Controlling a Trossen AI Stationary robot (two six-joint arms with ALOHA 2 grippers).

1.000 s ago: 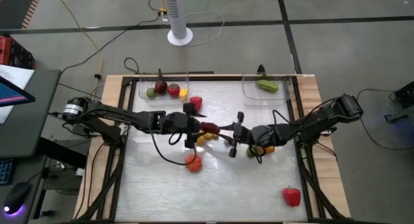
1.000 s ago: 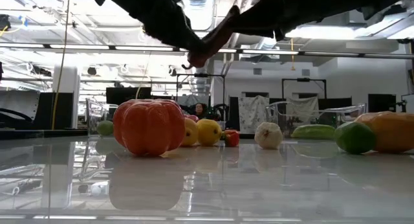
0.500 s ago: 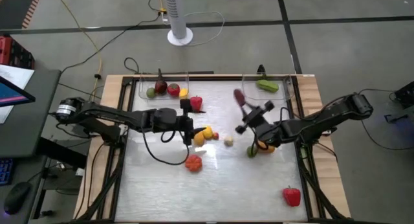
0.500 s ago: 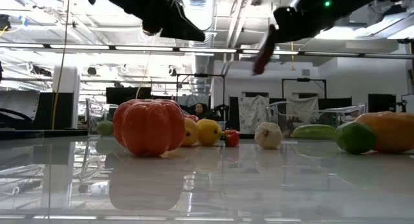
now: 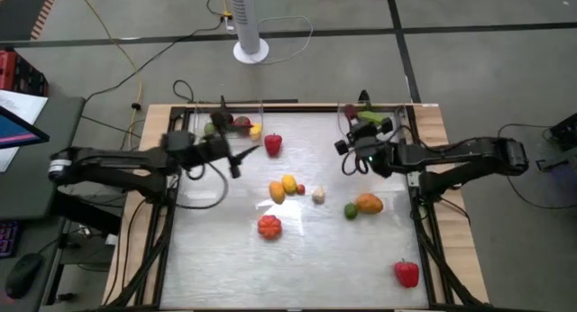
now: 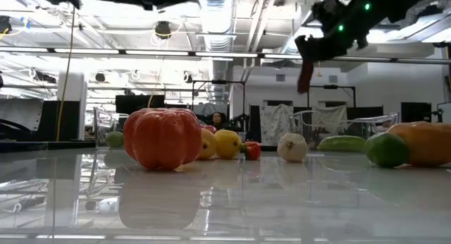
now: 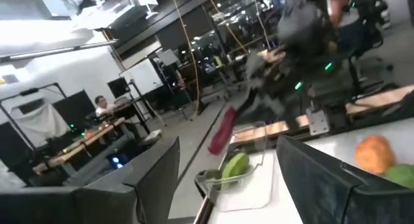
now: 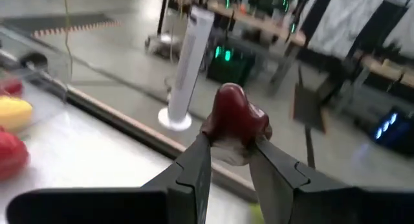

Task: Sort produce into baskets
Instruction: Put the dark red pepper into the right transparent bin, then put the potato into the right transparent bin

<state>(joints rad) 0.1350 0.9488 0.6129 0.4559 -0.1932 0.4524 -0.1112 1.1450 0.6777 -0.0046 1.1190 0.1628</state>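
Observation:
My right gripper [image 5: 347,159] is shut on a dark red eggplant [image 6: 305,75], high above the table, next to the near left corner of the right basket [image 5: 370,124], which holds a green cucumber [image 5: 372,119]. My left gripper [image 5: 242,160] is open and empty, near the left basket [image 5: 200,123], which holds a lime, red pieces and a yellow one. The rest of the produce lies on the table: a red pepper [image 5: 272,144], two lemons [image 5: 283,188], garlic [image 5: 318,196], a lime [image 5: 351,211], an orange fruit [image 5: 368,203] and an orange tomato [image 5: 269,226]. My right gripper pinches the eggplant between its two fingers [image 8: 194,166] near one end [image 8: 234,130]. The rest of it reaches out past the fingertips. In the low view it hangs below the gripper, a little slanted, lifted clear of the table and of the basket.
A second red pepper [image 5: 407,273] lies near the table's near right corner. A white fan stand [image 5: 250,49] stands on the floor behind the table. Bare table lies along the near edge.
Both grippers met at the table's middle around the eggplant. My right gripper has since lifted it and carried it toward the far right basket, where it now hangs down. My left gripper has drawn back toward the table's left and far side, empty.

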